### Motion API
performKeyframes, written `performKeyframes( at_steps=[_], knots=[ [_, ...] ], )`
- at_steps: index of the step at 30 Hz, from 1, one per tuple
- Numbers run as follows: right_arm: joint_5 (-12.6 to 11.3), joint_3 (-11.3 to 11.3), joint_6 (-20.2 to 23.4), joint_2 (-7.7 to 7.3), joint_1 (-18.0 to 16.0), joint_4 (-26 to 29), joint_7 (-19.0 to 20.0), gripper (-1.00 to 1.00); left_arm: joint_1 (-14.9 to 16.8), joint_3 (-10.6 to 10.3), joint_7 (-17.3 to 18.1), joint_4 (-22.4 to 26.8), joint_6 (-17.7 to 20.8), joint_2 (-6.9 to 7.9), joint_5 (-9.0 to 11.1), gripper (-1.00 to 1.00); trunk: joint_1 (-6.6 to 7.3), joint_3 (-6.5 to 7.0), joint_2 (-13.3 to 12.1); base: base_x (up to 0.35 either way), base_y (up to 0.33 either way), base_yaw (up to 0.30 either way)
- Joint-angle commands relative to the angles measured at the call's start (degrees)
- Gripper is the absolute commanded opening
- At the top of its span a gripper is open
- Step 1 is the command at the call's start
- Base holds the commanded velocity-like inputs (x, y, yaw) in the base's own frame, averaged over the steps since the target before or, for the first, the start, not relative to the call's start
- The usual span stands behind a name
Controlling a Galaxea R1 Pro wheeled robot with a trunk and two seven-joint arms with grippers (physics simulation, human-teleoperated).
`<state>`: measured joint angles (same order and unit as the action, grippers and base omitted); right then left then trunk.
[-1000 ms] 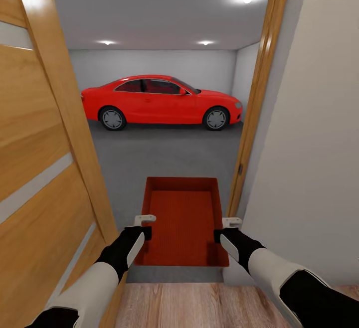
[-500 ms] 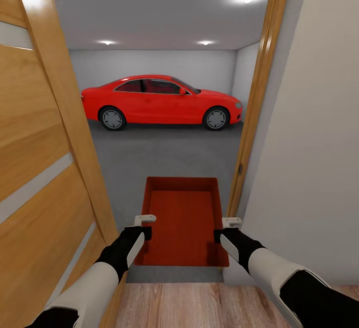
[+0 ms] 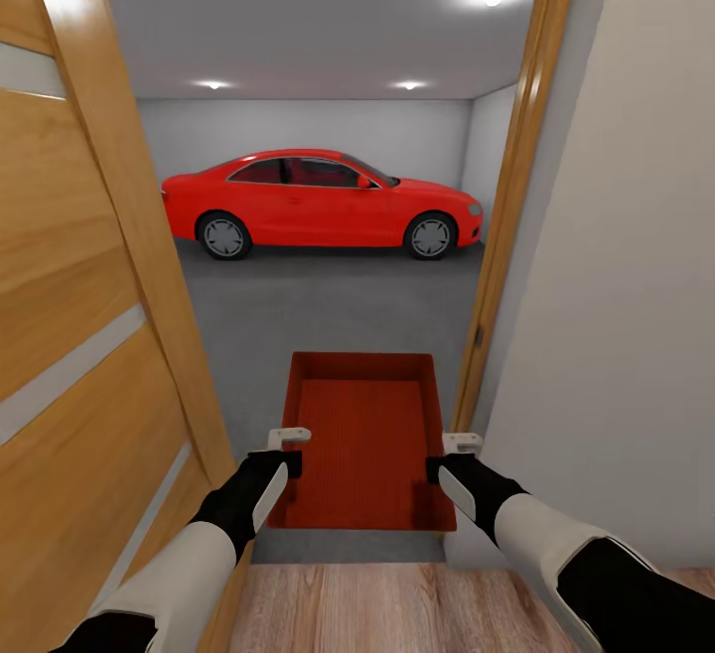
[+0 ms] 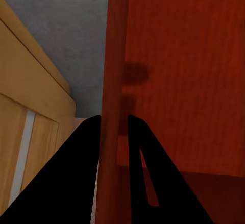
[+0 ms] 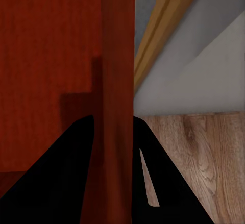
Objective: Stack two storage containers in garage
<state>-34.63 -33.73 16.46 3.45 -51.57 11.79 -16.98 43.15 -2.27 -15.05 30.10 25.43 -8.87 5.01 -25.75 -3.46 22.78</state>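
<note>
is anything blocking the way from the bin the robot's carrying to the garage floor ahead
Nothing visible blocks it. The storage container, held by the left claw and right claw, faces an open doorway; the red car is parked far across the floor.

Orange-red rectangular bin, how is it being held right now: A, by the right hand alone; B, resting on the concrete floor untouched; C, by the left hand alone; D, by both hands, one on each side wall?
D: the orange-red rectangular bin has the left hand clamped over one side wall and the right hand over the opposite wall.
</note>
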Motion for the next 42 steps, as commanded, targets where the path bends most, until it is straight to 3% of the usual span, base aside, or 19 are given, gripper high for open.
performKeyframes(
  at_steps=[1, 18, 42],
  knots=[
    [1.5, 1.9, 0.4, -0.69, -0.1, 0.2, -1.8, -1.0, 0.0, 0.0, -0.7, 0.0, 0.6, 0.08, -0.6, -1.0, -0.04, -0.13, 0.1, 0.0, 0.0, 0.0],
    [1.6, 1.8, 0.4, -0.57, -0.1, 0.2, -1.8, -1.0, 0.0, 0.0, -0.7, 0.1, 0.5, 0.08, -0.6, -1.0, -0.04, -0.13, 0.1, 0.238, 0.0, 0.0],
    [1.6, 1.8, 0.4, -0.6, -0.1, 0.2, -1.8, -1.0, 0.0, 0.1, -1.0, 0.1, 0.5, -0.01, -0.7, -1.0, -0.04, -0.13, 0.1, 0.035, 0.044, 0.0]
  ],
)
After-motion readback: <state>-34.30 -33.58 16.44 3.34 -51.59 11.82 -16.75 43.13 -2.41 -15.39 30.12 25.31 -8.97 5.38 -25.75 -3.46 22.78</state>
